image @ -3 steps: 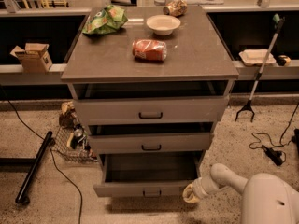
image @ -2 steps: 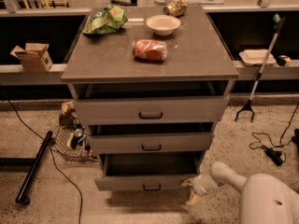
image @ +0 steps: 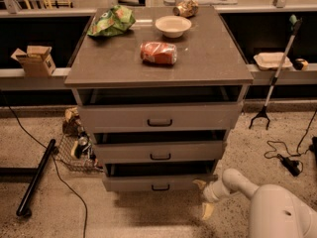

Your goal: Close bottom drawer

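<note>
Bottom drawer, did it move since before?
Yes. The bottom drawer has slid back into the cabinet, its front closer under the middle drawer. The gripper is at its right corner.

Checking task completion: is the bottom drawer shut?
Slightly open: the bottom drawer front juts forward, with a dark gap above it. The gripper is at its right corner.

Pincer (image: pixel 204 198) at rt corner of bottom drawer (image: pixel 159 183), free floor (image: pixel 148 213) in front, wire basket (image: pixel 68 155) off lft.
</note>
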### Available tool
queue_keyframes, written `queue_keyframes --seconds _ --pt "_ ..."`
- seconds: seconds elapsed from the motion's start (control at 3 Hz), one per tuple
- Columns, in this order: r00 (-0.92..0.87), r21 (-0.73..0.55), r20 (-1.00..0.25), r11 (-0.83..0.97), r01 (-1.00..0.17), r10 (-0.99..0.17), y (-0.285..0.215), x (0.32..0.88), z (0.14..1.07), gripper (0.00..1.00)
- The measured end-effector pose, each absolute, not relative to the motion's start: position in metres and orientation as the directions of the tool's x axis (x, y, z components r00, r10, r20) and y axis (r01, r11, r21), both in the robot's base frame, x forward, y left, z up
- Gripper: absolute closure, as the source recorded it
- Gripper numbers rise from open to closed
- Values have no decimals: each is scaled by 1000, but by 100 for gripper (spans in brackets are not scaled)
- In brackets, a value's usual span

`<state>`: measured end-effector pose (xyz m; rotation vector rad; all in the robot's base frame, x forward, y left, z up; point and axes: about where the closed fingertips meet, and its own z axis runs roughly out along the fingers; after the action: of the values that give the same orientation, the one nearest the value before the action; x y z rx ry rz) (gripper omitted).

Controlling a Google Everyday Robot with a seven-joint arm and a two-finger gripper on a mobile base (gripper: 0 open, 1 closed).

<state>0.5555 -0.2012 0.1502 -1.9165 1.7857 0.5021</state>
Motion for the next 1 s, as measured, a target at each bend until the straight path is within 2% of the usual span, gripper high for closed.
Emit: queue_keyframes --seconds 1.0 --pt "99 -81 -598 -63 -995 -795 -196 590 155 0"
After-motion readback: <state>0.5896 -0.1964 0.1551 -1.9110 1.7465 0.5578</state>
